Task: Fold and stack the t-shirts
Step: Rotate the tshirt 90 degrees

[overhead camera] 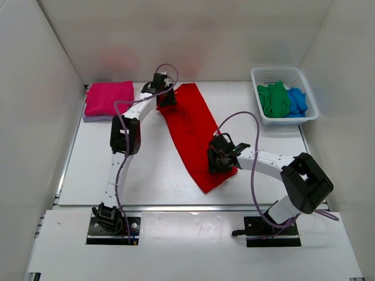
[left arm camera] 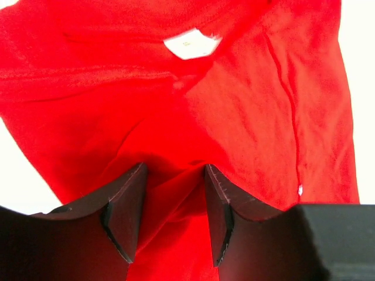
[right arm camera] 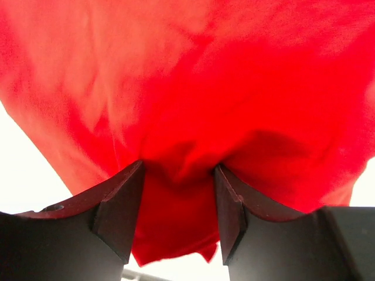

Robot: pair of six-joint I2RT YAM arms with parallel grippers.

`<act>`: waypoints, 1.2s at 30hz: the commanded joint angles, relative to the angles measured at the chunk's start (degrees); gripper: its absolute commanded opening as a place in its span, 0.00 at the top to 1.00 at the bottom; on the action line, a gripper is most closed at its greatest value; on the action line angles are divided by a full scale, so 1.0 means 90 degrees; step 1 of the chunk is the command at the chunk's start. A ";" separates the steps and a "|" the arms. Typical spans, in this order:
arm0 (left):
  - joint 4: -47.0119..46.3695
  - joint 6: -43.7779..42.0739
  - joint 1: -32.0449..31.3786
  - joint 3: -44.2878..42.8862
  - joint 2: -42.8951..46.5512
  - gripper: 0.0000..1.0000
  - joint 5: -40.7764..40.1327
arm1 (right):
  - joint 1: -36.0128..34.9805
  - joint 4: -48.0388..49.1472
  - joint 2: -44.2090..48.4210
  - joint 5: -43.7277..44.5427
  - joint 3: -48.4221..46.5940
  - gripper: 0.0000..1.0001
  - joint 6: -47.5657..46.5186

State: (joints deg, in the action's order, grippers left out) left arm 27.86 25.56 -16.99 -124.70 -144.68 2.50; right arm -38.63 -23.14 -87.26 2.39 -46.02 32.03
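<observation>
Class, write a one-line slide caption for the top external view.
Left gripper and right gripper are at opposite ends of the red t-shirt lying diagonally on the table; pink t-shirt folded far left.

From high above the near edge, one camera overlooks the white table; two wrist cameras peer close at the bright red cloth t-shirt all views share.

Top and wrist views. We see the left arm rising from its base and reaching far forward, its forearm angled to the right. The left gripper points downward, its fingers apart over a fold of the red t-shirt. The right arm folds sharply at the elbow, and its forearm extends to the left. The right gripper's fingers are likewise parted over the same cloth.
</observation>
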 commanded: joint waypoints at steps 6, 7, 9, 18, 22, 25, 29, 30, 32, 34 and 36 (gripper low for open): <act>0.1747 -0.0427 0.0150 -0.3405 -0.1237 0.44 0.0474 | -0.1147 -0.0086 -0.0919 -0.0500 -0.0209 0.54 0.0855; 0.2164 -0.0505 0.0111 -0.4260 -0.1654 0.42 0.0358 | -0.1205 -0.0047 -0.0919 -0.0500 -0.0219 0.53 0.0903; 0.1916 -0.0497 0.0169 -0.3792 -0.1405 0.40 0.0552 | -0.1293 0.0148 -0.0812 -0.0413 -0.0199 0.52 0.0904; 0.3086 -0.1014 0.0569 -0.4230 -0.0302 0.37 0.0355 | -0.0758 -0.0174 0.0445 0.0770 -0.0258 0.47 0.0309; 0.3672 -0.1082 0.1019 -0.3841 0.0536 0.37 0.0990 | -0.0269 -0.0037 0.1130 0.0700 -0.0102 0.40 -0.0188; 0.3926 -0.1316 0.1175 -0.2654 0.1452 0.40 0.1341 | 0.0160 -0.0124 0.1502 0.0419 0.0073 0.37 -0.0560; 0.3556 -0.1531 0.1253 -0.0068 0.3267 0.40 0.1724 | 0.0863 0.0061 0.1853 -0.0207 0.0483 0.37 -0.0921; 0.3381 -0.1541 0.1263 0.0713 0.3921 0.40 0.1676 | 0.0952 0.0061 0.1903 -0.0217 0.0533 0.37 -0.0980; 0.2798 -0.1376 0.1244 0.2128 0.4897 0.39 0.1714 | 0.1146 0.0197 0.2020 -0.0400 0.0728 0.37 -0.1146; 0.1675 -0.0899 0.1127 0.3637 0.5848 0.40 0.2035 | 0.1322 0.0246 0.2118 -0.0538 0.0893 0.38 -0.1166; 0.0972 -0.0615 0.0904 0.5420 0.6814 0.39 0.2182 | 0.1509 0.0461 0.2186 -0.0822 0.1050 0.38 -0.1196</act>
State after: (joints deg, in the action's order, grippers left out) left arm 47.20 16.08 -6.37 -90.59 -92.03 17.72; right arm -26.72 -22.70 -69.69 -0.75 -37.74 23.62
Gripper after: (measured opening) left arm 0.610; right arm 0.619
